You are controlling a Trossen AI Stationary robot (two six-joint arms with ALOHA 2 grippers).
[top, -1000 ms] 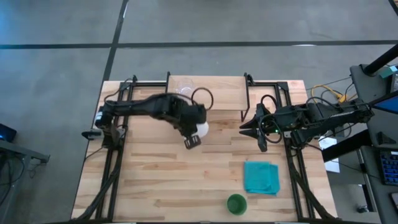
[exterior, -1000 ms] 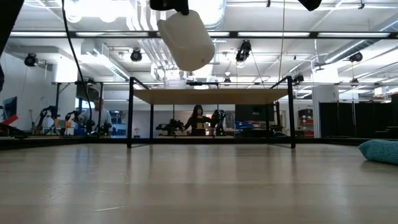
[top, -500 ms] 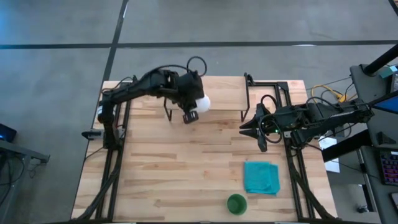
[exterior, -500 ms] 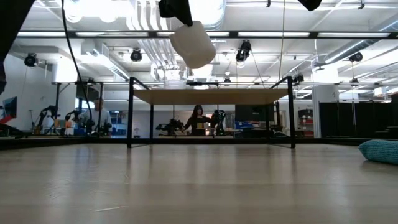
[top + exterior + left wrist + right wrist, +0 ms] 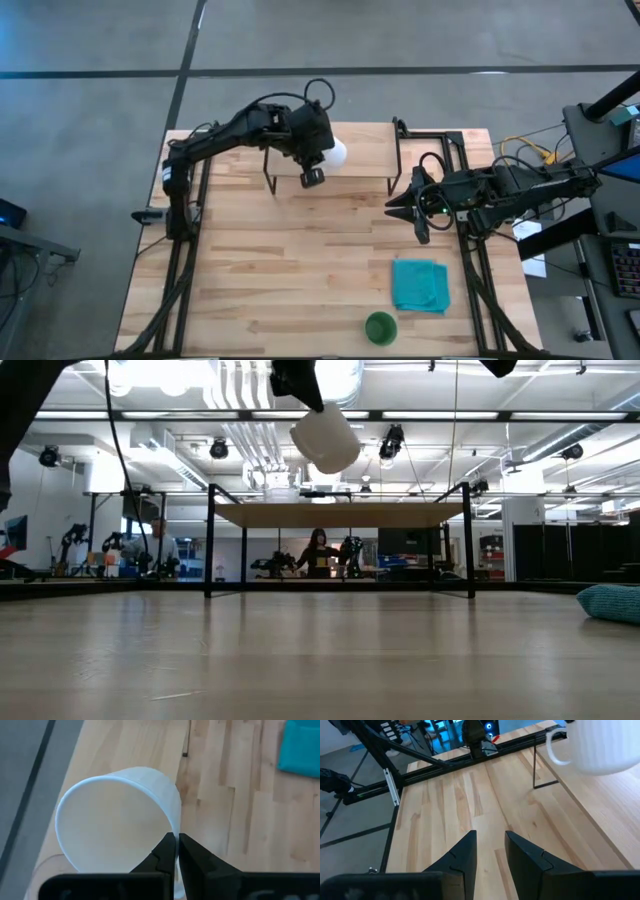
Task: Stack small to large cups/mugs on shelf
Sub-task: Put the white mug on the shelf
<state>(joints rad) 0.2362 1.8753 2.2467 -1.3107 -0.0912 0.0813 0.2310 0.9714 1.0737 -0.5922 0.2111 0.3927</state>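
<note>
My left gripper (image 5: 313, 170) is shut on the white mug (image 5: 335, 152), which it holds in the air over the shelf (image 5: 360, 150). In the low view the mug (image 5: 325, 438) hangs tilted above the shelf board (image 5: 340, 514). The right wrist view shows the mug (image 5: 600, 745) with its handle (image 5: 551, 749). The green cup (image 5: 380, 327) stands on the table near its near edge. The arm hides the glass cup in the high view. My right gripper (image 5: 403, 203) waits open by the shelf's right end. My left gripper pinches the mug's wall at the rim (image 5: 176, 827), one finger (image 5: 167, 851) inside the mug and one (image 5: 189, 851) outside. The mug (image 5: 325, 438) is lifted clear above the shelf and tilted, its mouth toward the gripper and its base lower.
A teal folded cloth (image 5: 420, 285) lies on the table's right near part, with the green cup just in front of it. Black arm frames (image 5: 185, 250) run along both table sides. Bare tabletop (image 5: 290, 270) stretches before the shelf.
My left gripper, still shut on the mug, has carried it from above the table in front of the shelf toward the far edge and a little right. The mug now hangs over the shelf. The gripper has turned along the way.
</note>
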